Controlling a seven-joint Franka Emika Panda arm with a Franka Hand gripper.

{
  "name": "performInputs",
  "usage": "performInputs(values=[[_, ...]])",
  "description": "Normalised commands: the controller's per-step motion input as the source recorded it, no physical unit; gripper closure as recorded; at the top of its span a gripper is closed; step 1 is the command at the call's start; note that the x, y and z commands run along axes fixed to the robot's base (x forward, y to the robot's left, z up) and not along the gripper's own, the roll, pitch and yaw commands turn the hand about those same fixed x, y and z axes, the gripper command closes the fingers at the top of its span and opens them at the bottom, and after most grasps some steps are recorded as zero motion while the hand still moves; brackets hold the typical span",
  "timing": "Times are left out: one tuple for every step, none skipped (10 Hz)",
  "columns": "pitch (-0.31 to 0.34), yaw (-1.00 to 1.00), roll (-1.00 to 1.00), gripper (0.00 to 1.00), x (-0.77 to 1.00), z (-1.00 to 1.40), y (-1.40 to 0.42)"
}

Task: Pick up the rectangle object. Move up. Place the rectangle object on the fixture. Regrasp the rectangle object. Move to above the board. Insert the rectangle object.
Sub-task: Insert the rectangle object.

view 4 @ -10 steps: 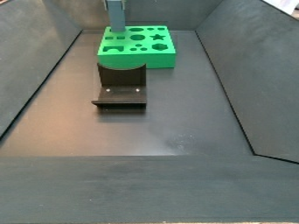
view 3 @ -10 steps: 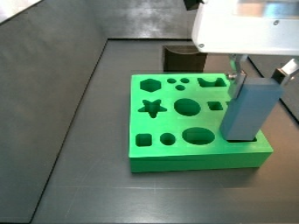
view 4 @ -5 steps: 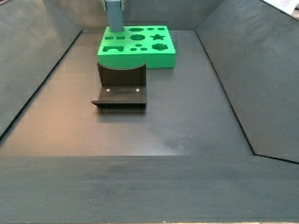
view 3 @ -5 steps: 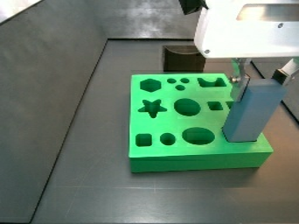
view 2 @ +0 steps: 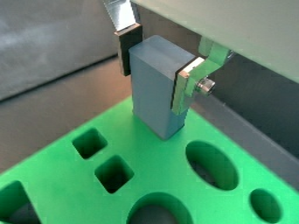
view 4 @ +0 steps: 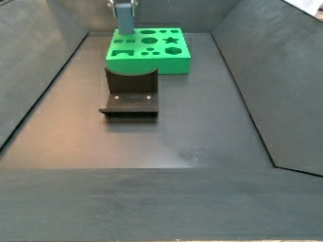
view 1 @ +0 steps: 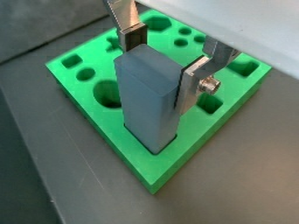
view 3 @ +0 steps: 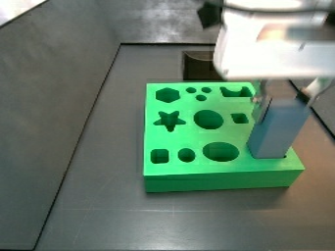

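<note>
The light blue-grey rectangle object (view 1: 146, 105) stands upright with its lower end in a hole at a corner of the green board (view 1: 152, 171). My gripper (view 1: 159, 74) is shut on its upper part, one silver finger on each side. Both also show in another wrist view: the rectangle object (view 2: 158, 96), the gripper (view 2: 153, 85) and the board (view 2: 163, 162). In a side view the gripper (view 3: 288, 93) is blurred above the rectangle object (view 3: 277, 132) on the board (view 3: 216, 176). The far side view shows the rectangle object (view 4: 125, 24) on the board (view 4: 151, 64).
The dark fixture (view 4: 130, 97) stands on the floor just in front of the board, bare on top; it also shows behind the board (view 3: 203, 64). Dark walls enclose the floor on the sides. The board has several other shaped holes.
My gripper has moved down over the board and the rectangle object's top sits lower, with its base at the same hole. The fixture and board have not moved.
</note>
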Motion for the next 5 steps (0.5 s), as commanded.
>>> performInputs(values=[[0.0,-0.1,0.22,1.0,0.0,-0.92,0.0],[0.0,-0.1,0.19,1.0,0.0,-1.0,-0.06],[-0.017,-0.12,0.15,1.0,0.0,-1.0,-0.14],[0.0,-0.07,0.0,1.0,0.0,-0.39,0.0],[0.0,0.0,0.0,1.0,0.0,0.0,0.0]])
